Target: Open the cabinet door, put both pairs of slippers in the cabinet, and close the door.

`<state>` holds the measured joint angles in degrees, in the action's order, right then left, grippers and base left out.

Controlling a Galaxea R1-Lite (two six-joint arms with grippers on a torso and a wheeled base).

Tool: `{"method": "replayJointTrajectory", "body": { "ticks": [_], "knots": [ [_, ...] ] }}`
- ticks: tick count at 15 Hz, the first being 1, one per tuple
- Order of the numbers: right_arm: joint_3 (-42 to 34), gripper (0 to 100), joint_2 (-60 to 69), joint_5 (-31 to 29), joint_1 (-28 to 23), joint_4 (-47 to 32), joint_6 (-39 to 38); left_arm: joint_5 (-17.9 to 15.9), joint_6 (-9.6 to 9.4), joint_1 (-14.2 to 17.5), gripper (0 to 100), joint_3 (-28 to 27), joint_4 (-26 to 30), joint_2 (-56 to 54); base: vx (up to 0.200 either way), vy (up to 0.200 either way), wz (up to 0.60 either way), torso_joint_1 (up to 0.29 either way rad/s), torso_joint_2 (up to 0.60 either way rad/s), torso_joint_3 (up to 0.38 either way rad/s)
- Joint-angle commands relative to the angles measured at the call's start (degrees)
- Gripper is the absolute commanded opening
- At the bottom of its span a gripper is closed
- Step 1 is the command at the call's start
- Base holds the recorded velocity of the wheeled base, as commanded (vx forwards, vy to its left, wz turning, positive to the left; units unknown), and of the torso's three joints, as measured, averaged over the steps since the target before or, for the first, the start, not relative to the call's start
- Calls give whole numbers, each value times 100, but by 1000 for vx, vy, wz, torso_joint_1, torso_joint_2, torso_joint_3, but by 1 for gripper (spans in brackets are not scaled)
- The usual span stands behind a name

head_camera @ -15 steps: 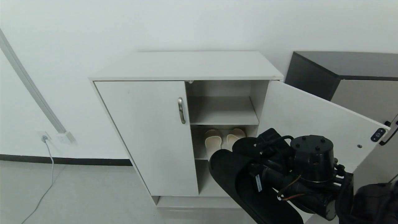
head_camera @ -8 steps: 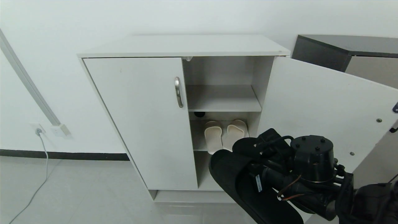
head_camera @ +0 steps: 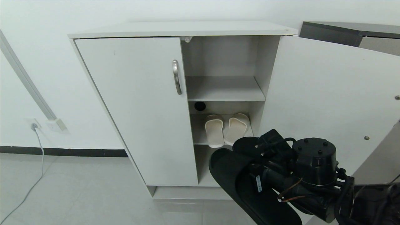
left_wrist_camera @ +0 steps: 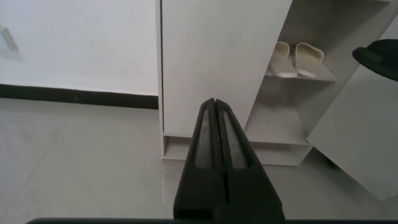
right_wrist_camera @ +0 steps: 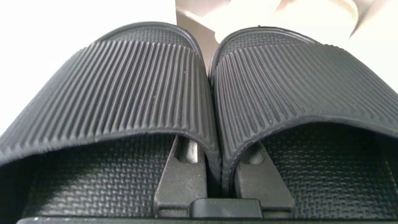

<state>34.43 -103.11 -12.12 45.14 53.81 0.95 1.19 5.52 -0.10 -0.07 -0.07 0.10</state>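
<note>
Black slippers (right_wrist_camera: 149, 81): grasped together by right gripper (right_wrist_camera: 217, 180).
White slippers (head_camera: 225, 128): on shelf (head_camera: 198, 136) beyond its jaws.
Door (head_camera: 328, 90): open, beside them.
Left gripper (left_wrist_camera: 214, 140): jaws clenched, empty.

ribbed black slippers (head_camera: 237, 178), cream slippers (head_camera: 214, 129), white cabinet (head_camera: 137, 103), silver handle (head_camera: 176, 77)

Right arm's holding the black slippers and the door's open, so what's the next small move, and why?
Probably ease the right gripper forward and a little down, to carry the black slippers toward the bottom shelf. The door stands open, the white slippers sit on the middle shelf, and the bottom shelf lies bare just beyond the black pair's toes.
</note>
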Motion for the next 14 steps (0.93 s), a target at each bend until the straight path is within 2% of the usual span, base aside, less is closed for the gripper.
{"method": "replayJointTrajectory", "body": {
  "ticks": [1,5,7,9,11,12,14],
  "knots": [
    [-59,0,-148,-1,30,165,37,4,1,1,0,-1,-1,8,0,0,0,0,0,0],
    [-50,0,-175,-63,206,191,98,-5,1,1,0,-1,-1,8,0,0,0,0,0,0],
    [539,0,-333,-432,355,-20,2,-5,-7,1,0,-1,-1,8,0,0,0,0,0,0],
    [1611,0,-649,-1469,733,-942,-763,-5,1,1,0,-1,-1,8,0,0,0,0,0,0],
    [2385,0,-763,-2067,882,-1892,-1211,-5,1,1,0,-1,-1,8,0,0,0,0,0,0],
    [3132,0,-781,-2532,961,-2762,-1510,-5,-7,1,0,-1,-1,8,0,0,0,0,0,0],
    [3773,0,-799,-2954,979,-3403,-1616,-14,-7,1,0,-1,-1,8,0,0,0,0,0,0]
  ]
}}
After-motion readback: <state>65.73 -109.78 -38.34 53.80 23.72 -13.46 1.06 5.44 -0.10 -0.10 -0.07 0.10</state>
